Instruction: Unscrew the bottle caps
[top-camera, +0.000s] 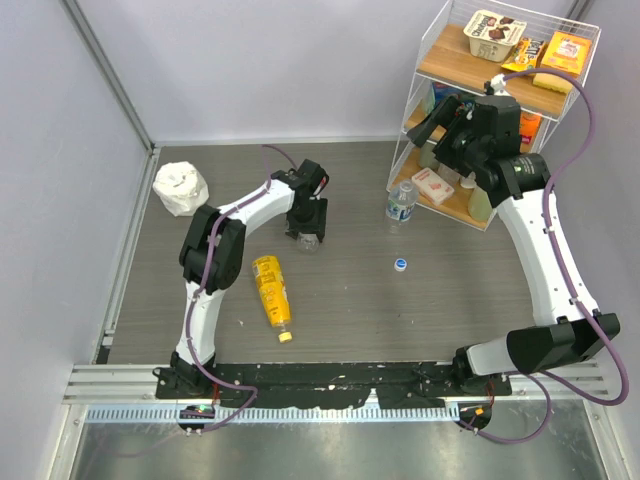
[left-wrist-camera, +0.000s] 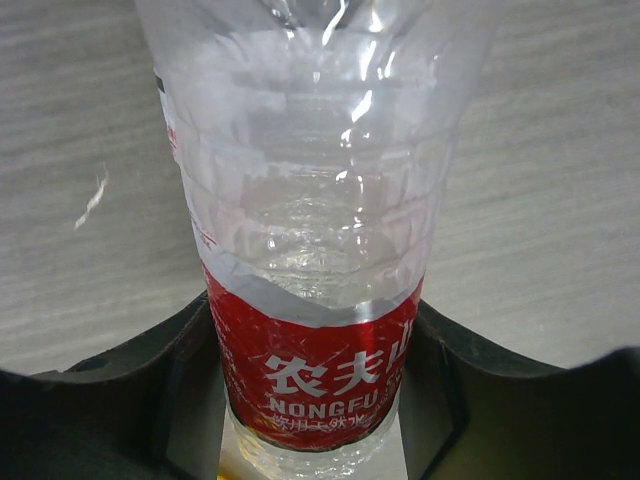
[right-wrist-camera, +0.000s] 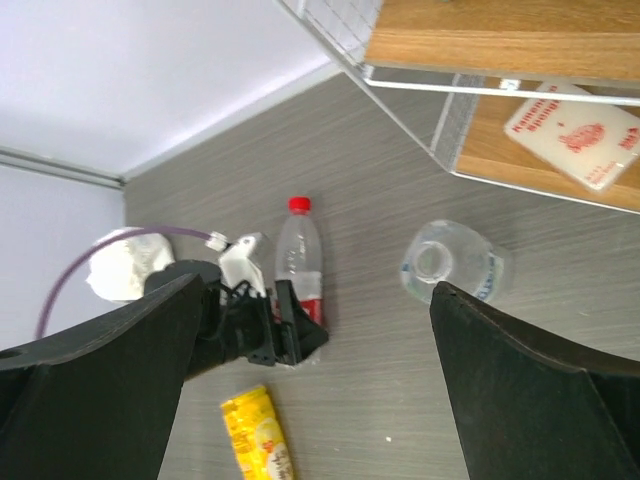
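My left gripper (top-camera: 307, 222) (left-wrist-camera: 315, 390) is shut on the red label of the tall clear bottle (left-wrist-camera: 310, 250) (right-wrist-camera: 300, 275), which seems to lie on the table. Its red cap (right-wrist-camera: 299, 205) is on and points at the far wall; my arm hides it in the top view. The small clear bottle (top-camera: 401, 204) (right-wrist-camera: 450, 262) stands upright with an open mouth. Its pale blue-white cap (top-camera: 400, 264) lies on the table in front of it. The yellow bottle (top-camera: 270, 290) (right-wrist-camera: 255, 435) lies flat with its yellow cap (top-camera: 285, 337) on. My right gripper (top-camera: 447, 132) (right-wrist-camera: 315, 282) is open and empty, high beside the shelf.
A white wire shelf (top-camera: 500, 100) (right-wrist-camera: 480, 85) with wooden boards and snack boxes stands at the back right. A crumpled white wad (top-camera: 180, 188) (right-wrist-camera: 125, 265) lies at the back left. Walls close the table at the back and left.
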